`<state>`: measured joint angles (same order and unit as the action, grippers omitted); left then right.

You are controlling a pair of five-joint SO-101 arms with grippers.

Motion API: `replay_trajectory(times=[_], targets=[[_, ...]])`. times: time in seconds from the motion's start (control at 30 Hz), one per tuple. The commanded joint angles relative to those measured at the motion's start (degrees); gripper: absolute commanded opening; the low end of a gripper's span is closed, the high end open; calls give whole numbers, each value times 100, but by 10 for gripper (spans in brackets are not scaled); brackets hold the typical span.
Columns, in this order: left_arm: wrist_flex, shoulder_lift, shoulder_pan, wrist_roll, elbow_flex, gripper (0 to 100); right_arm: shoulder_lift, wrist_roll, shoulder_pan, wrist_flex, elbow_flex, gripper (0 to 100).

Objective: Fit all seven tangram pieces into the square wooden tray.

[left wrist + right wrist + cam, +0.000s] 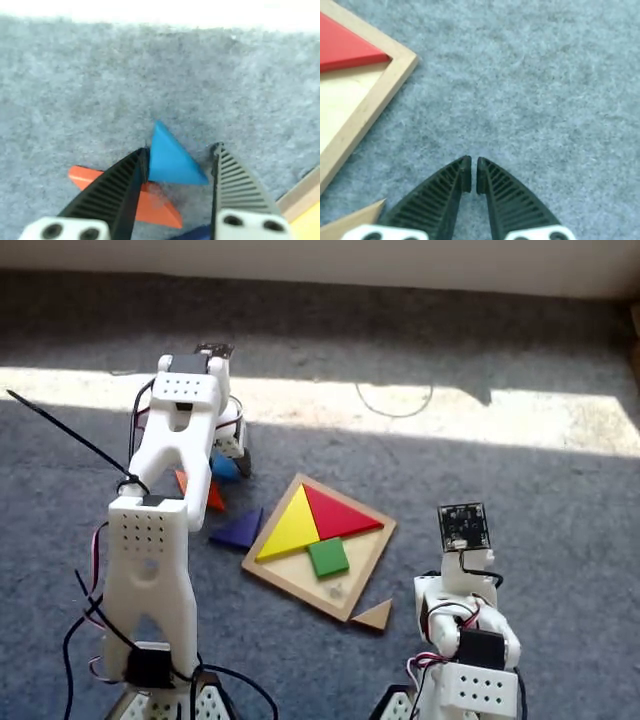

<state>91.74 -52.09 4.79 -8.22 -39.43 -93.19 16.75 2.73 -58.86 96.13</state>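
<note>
My left gripper (179, 150) stands open low over the carpet, one jaw on each side of a light blue triangle (170, 160), (225, 468); one finger touches its edge. An orange piece (150, 205), (202, 490) lies just beside it, and a dark blue triangle (238, 530) lies between it and the tray. The square wooden tray (290, 585) holds a yellow triangle (292, 525), a red triangle (338, 512) and a green square (328, 556). A tan triangle (373, 616), (350, 222) lies off the tray's near corner. My right gripper (471, 172) is shut over bare carpet beside the tray (375, 95).
Grey-blue carpet covers the floor. A bright sunlit band (430, 405) crosses behind the arms, with a thin loop of wire (395, 400) lying in it. Black cables (70, 435) trail from the left arm. Open carpet lies to the right of the tray.
</note>
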Motion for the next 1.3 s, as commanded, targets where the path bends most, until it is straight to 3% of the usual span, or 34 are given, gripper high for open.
replay_trajectory(times=[0.0, 0.17, 0.6, 0.7, 0.8, 0.97, 1.13, 1.27], targets=[[422, 13, -110, -26, -101, 196, -66, 70, 66, 75, 127, 34], [492, 22, -163, 44, -180, 196, -66, 70, 66, 75, 127, 34], [387, 4, -312, 3613, -734, 193, -66, 70, 66, 75, 127, 34], [273, 31, -286, 4088, -796, 200, -66, 70, 66, 75, 127, 34], [554, 22, -268, 3798, -1262, 266, -66, 70, 66, 75, 127, 34], [923, 13, -57, 2048, -2079, 319, -66, 70, 66, 75, 127, 34], [932, -40, 259, 1090, -1947, 316, -66, 70, 66, 75, 127, 34], [932, -31, 374, 774, -1270, 316, -66, 70, 66, 66, 127, 34]])
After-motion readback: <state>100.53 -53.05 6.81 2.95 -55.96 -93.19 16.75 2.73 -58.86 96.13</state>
